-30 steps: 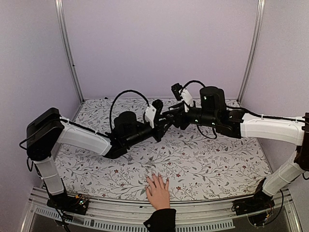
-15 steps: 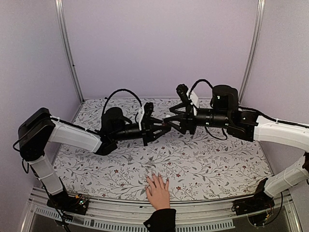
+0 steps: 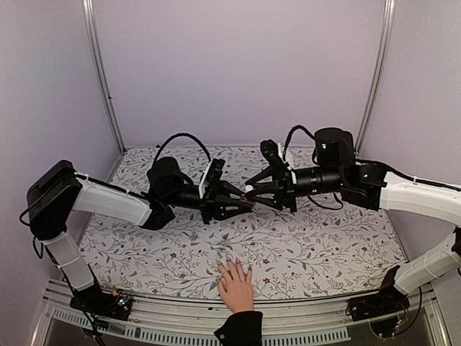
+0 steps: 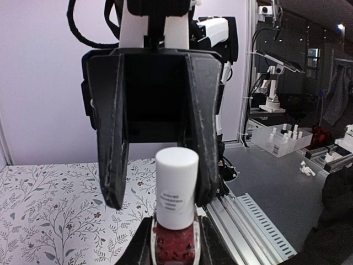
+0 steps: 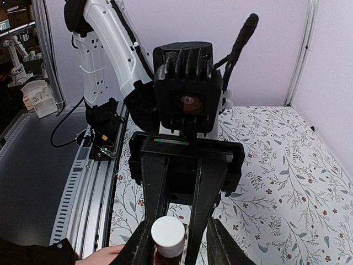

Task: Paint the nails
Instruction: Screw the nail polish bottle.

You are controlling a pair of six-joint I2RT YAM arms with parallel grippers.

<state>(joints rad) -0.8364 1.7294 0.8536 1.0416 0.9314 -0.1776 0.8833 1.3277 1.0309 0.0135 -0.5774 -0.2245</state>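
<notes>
A small dark-red bottle (image 4: 175,245) with a white cap (image 4: 176,187) hangs in mid-air over the table's middle. My left gripper (image 3: 240,201) is shut on its glass body. My right gripper (image 3: 251,192) faces it from the right, and its fingers (image 4: 113,165) flank the cap (image 5: 167,232) with a gap on one side, so it is open. A light-skinned hand (image 3: 235,285) with a black cuff lies flat at the near edge, below both grippers. The nails (image 3: 234,264) at its fingertips are too small to make out.
A floral cloth (image 3: 324,245) covers the table. An aluminium rail (image 3: 173,326) with cables and boards runs along the near edge. Metal posts (image 3: 101,79) stand at the back corners. The left arm's cable loops above its wrist (image 3: 180,138).
Both grippers, joined at the bottle, have shifted and levelled out over the table's middle. The right gripper's fingers narrowed around the cap. The hand has not moved.
</notes>
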